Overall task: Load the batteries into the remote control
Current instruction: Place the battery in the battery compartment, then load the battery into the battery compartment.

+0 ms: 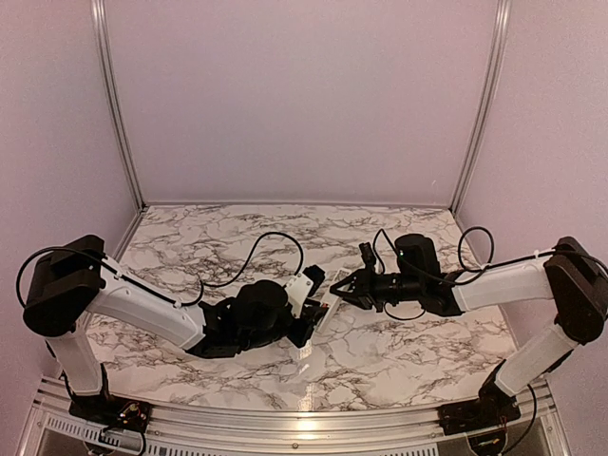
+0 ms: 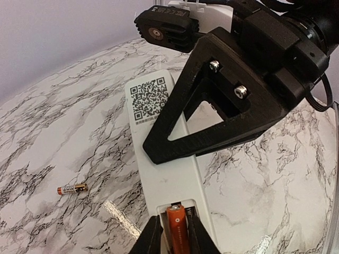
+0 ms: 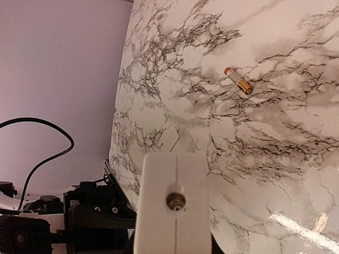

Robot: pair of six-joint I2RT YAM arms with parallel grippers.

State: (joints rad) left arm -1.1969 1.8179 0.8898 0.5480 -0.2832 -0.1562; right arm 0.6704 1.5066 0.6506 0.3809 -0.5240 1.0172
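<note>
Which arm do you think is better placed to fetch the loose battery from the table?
Left, probably: the right gripper is clamped on the remote control; the left gripper, seating the first battery, has the loose battery close by.

A: We're over a white tabletop (image 1: 237, 228) veined in grey marble, and it fills the whole bottom of the booth.
B: We've got plain pale lilac walls (image 1: 304, 95) on three sides, with a silvery metal post (image 1: 116, 104) running up each back corner.
A: We see a metal rail (image 1: 285, 425) along the near edge, and a bright streak of light (image 2: 114, 211) reflected on the marble.
</note>
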